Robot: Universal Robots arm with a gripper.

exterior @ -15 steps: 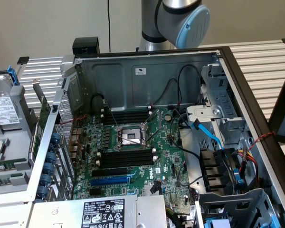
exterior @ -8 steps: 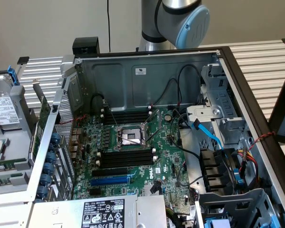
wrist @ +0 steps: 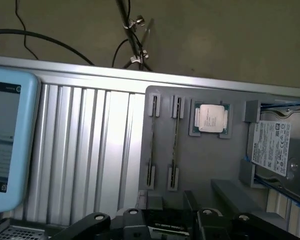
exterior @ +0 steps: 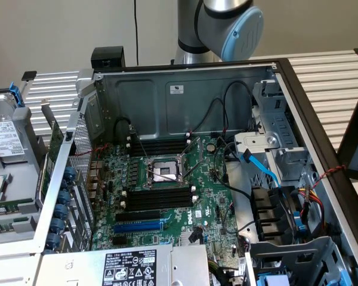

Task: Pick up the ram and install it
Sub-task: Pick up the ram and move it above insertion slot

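The ram [wrist: 175, 137] is a thin greenish stick seen edge-on, standing in grey end holders on a grey parts tray [wrist: 205, 165]. A second thin stick [wrist: 152, 142] stands parallel beside it. My gripper [wrist: 165, 226] appears as black hardware at the frame edge, above the tray's near side and apart from both sticks, with nothing seen in it. In the exterior view the open computer case [exterior: 185, 95] holds the green motherboard [exterior: 203, 202], whose long black slots [exterior: 161, 196] with white end clips lie either side of the CPU socket [exterior: 164, 171]. A further bank of slots [exterior: 158, 146] sits in front of the socket.
A CPU chip [wrist: 210, 119] and a hard drive [wrist: 277, 145] rest on the same tray. A light blue screen [wrist: 5, 140] stands on the slatted aluminium table [wrist: 90, 150]. In the case are a blue slot [exterior: 140, 225], black cables [exterior: 227, 101], a blue cable [exterior: 259, 164] and the power supply [exterior: 131, 267]. The arm's elbow [exterior: 227, 27] rises behind the case.
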